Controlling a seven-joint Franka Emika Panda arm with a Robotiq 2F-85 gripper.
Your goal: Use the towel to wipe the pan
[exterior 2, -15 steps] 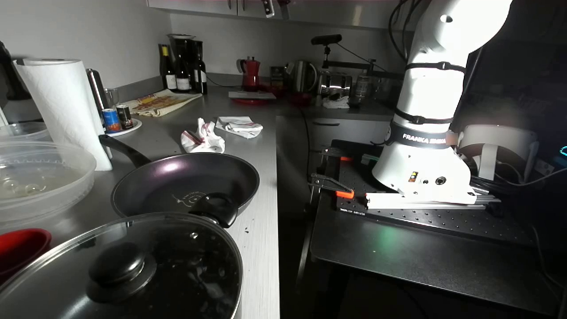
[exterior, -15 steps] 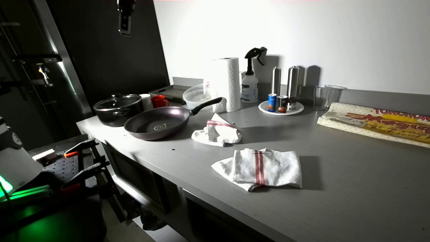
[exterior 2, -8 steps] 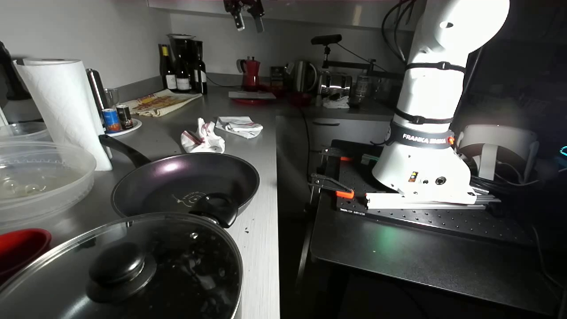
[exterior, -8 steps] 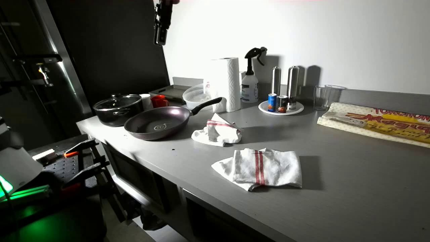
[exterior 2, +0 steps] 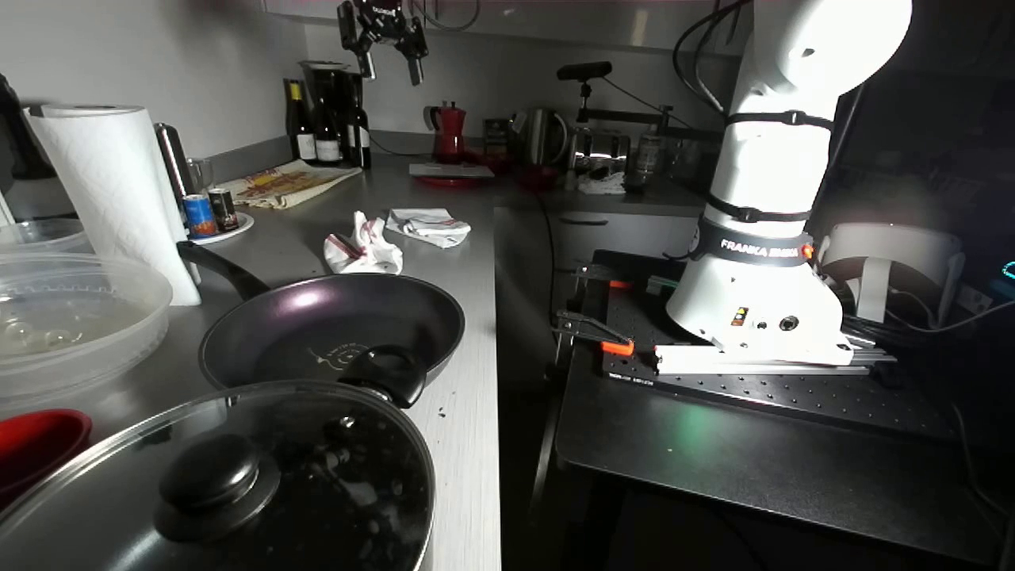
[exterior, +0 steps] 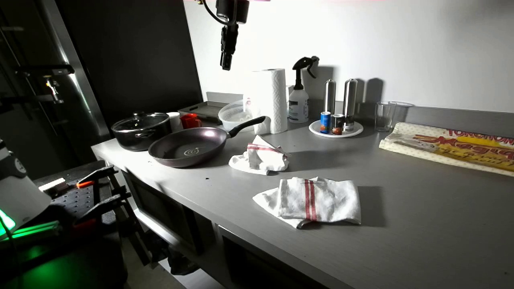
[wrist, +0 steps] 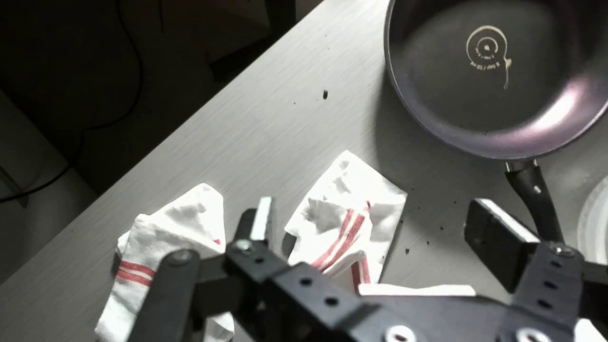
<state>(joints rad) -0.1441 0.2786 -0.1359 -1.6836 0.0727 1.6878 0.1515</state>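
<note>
At L in an ext. view, your lidded pot [exterior: 138, 138] & the pan [exterior: 188, 147] are sitting side by side on the surface [exterior: 421, 224]. Next, your gripper [exterior: 226, 67] is hanging high above it, jaws standing wide apart in the wrist view. The crumpled towel [exterior: 265, 158] is lying R of the pan, close but not touching. Farther R you're getting the folded towel [exterior: 329, 200] w/ red stripes, lying apart, then the white plate [exterior: 316, 129] & the clear glass [exterior: 384, 118].

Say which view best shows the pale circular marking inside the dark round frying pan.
Wrist view: it shows the pale circular marking whole and from above. Both exterior views show it smaller, at a slant.
</note>
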